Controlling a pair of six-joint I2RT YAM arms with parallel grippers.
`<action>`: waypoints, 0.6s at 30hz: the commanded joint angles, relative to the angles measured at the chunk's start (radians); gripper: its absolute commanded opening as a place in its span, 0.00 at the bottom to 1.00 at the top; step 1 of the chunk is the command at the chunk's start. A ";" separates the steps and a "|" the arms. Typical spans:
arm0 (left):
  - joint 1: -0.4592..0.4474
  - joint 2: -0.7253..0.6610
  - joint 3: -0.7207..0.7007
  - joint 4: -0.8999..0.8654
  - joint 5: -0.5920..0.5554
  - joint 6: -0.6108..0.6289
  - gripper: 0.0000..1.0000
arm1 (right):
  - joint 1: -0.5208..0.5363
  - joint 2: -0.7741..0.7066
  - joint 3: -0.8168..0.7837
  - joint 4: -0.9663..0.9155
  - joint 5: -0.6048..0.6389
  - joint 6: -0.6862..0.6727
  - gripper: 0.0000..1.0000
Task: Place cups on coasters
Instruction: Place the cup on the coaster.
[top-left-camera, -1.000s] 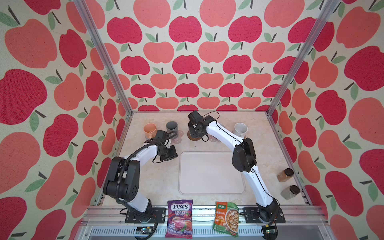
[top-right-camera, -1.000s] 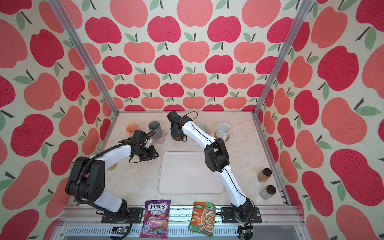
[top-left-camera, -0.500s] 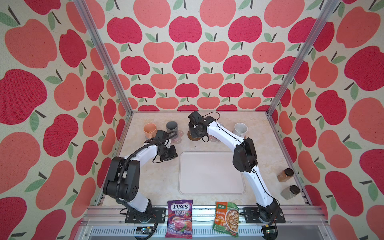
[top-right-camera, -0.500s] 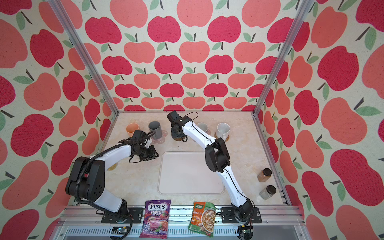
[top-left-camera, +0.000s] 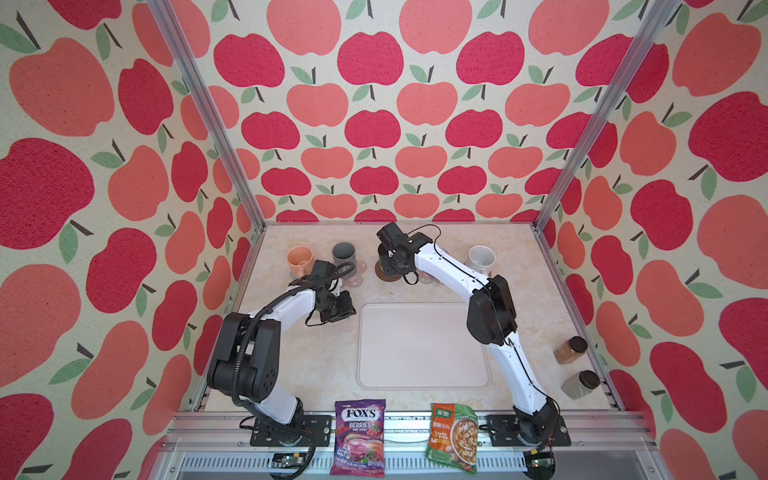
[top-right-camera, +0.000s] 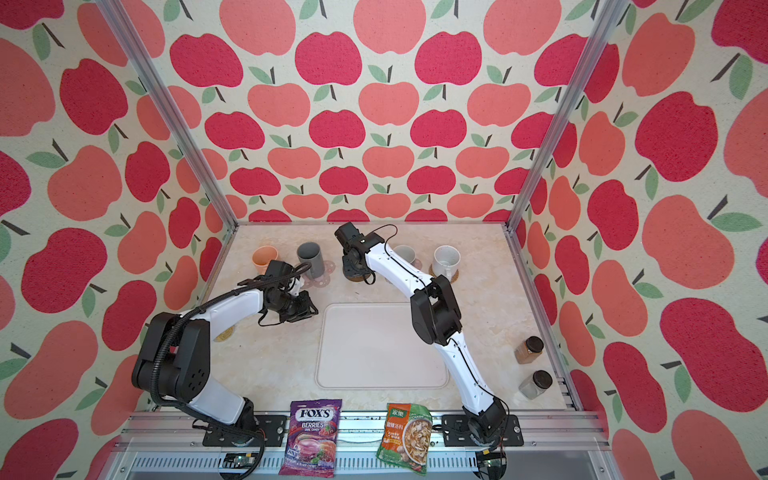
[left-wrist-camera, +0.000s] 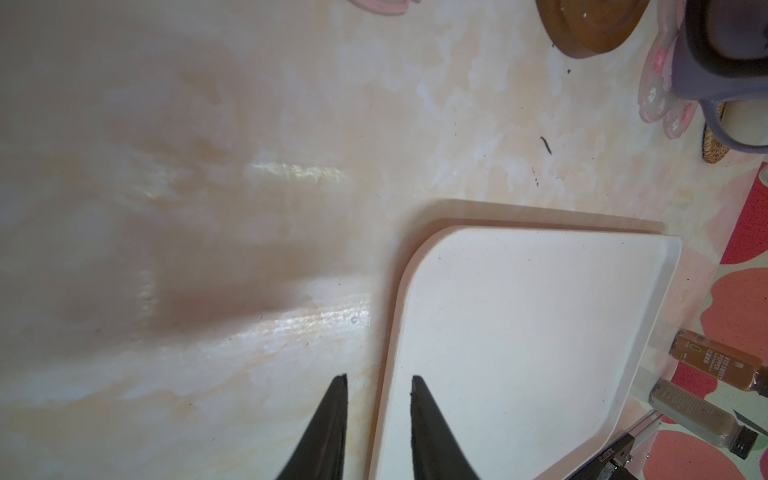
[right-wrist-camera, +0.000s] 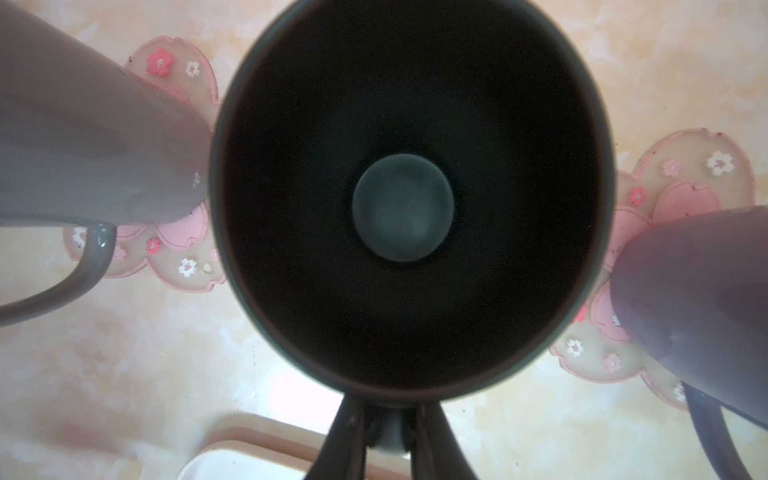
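Marble tabletop (top-left-camera: 316, 374), apple-print walls (top-left-camera: 374, 124): the right hand (right-wrist-camera: 386, 419) grips the black mug (right-wrist-camera: 407, 199) by its handle, upright over the brown disc (left-wrist-camera: 590, 29), between the grey mug (top-left-camera: 344, 255) and lavender mug (top-right-camera: 405, 254); contact with the disc is unclear; the left hand (left-wrist-camera: 378, 380) hovers slightly open, empty, at the corner of the tray (left-wrist-camera: 540, 332).

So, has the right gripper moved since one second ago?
No. The right gripper stays on the handle of the black mug, over the brown coaster, and just as far from the tray's far edge.
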 joint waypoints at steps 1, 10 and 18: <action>-0.003 0.018 0.017 -0.011 0.011 -0.001 0.29 | -0.006 -0.052 -0.021 -0.031 -0.011 0.027 0.29; -0.011 -0.041 0.028 -0.031 -0.083 0.020 0.30 | -0.003 -0.216 -0.200 0.079 0.030 0.006 0.52; -0.013 -0.135 0.012 0.004 -0.251 0.046 0.34 | -0.008 -0.473 -0.509 0.270 0.129 -0.108 0.62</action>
